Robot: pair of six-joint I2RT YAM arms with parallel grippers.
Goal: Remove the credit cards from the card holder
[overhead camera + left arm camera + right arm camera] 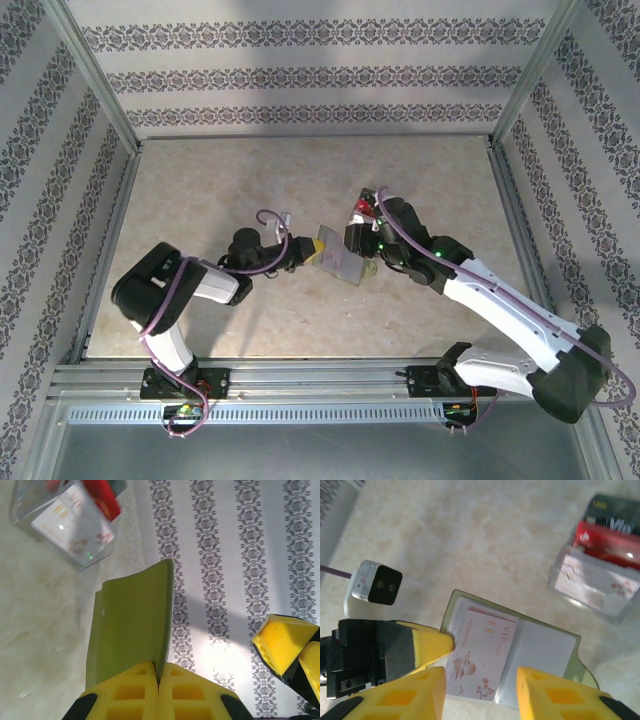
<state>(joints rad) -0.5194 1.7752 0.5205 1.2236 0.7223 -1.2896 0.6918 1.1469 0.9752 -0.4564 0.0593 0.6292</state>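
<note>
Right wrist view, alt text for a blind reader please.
The left gripper pinches an open olive card holder with a pale pink card in its clear pocket. The right gripper hovers open above it; a clear box sits beyond.

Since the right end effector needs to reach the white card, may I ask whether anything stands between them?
Nothing visible does: the white card lies in the card holder just ahead of the open right end effector. The left end effector clamps the holder's edge right beside the card.
</note>
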